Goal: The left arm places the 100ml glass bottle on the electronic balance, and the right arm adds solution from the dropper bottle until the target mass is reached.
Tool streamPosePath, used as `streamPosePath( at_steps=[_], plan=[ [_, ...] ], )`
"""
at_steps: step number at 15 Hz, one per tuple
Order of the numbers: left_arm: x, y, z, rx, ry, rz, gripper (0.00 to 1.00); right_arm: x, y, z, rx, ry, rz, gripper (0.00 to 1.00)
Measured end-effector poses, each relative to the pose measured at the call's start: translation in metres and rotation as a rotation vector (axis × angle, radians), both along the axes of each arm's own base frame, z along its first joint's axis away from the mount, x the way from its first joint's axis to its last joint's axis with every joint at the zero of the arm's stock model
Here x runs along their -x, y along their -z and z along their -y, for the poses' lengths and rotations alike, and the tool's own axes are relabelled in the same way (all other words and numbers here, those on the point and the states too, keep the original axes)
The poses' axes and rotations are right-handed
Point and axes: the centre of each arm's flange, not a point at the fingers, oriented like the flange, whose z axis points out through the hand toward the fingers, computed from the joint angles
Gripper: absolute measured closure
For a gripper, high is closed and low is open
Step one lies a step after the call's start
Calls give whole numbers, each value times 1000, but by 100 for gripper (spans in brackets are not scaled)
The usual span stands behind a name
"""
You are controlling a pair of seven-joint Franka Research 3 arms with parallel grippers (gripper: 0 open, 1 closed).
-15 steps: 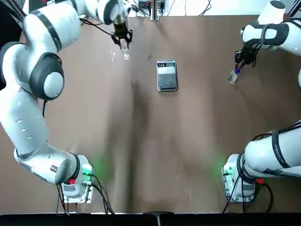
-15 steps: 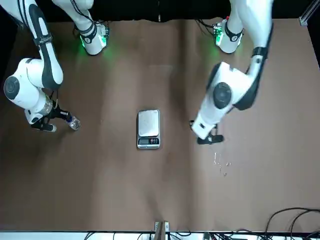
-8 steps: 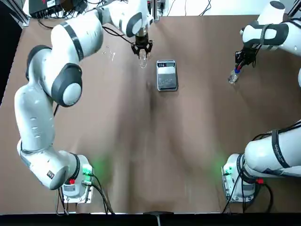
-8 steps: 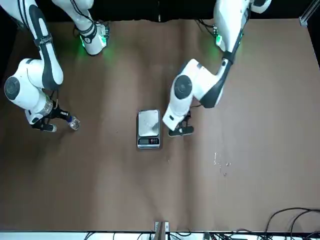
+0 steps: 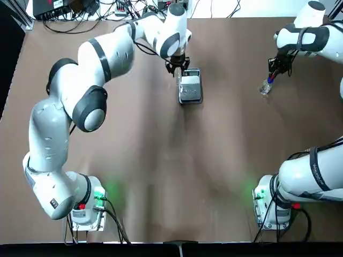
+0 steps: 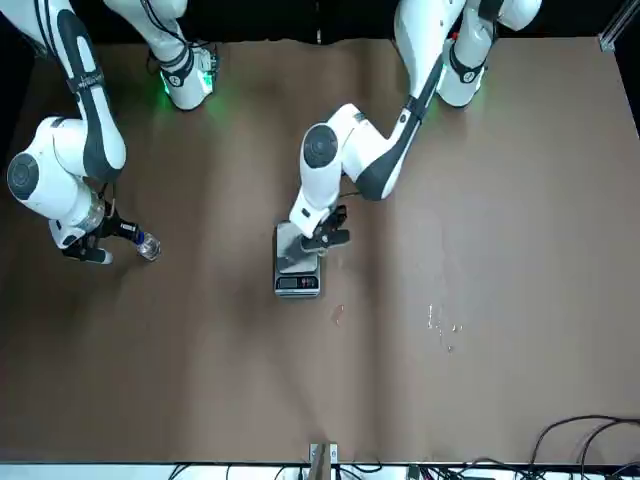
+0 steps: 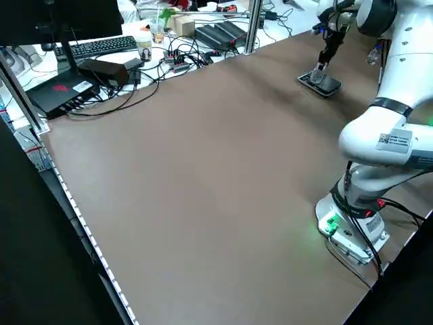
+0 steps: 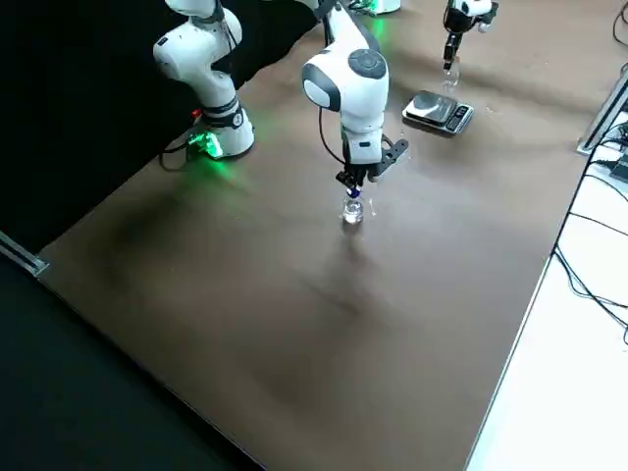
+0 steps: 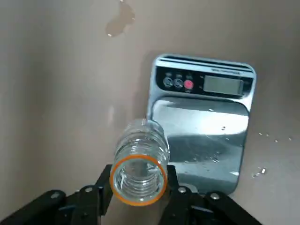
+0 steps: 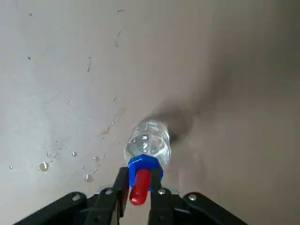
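the left gripper is clamped on the glass bottle, holding it by the balance, partly over the pan's edge from what i can see. the glass looks smooth, rigid and breakable, probably slick if wet, so a steady squeeze on its wall below the orange rim seems right. well apart, the right gripper pinches the dropper bottle near its blue collar; the red bulb looks soft, so i'd press it gently.
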Motion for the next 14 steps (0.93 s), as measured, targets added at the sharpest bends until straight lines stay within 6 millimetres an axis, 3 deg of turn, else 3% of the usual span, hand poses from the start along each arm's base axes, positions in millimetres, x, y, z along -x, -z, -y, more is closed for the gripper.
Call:
streamPosePath(
  at_steps=[1,3,7,11,14],
  plan=[
    [5,3,7,8,9,7,52,0,0,0,0,0,0,74],
    [13,6,18,24,22,21,52,0,0,0,0,0,1,86],
    [24,7,30,32,41,28,52,0,-1,1,0,2,1,92],
    [39,21,48,43,34,33,52,0,-1,2,1,3,2,95],
    [36,22,50,62,27,51,52,-1,-1,3,1,4,3,96]
  ],
)
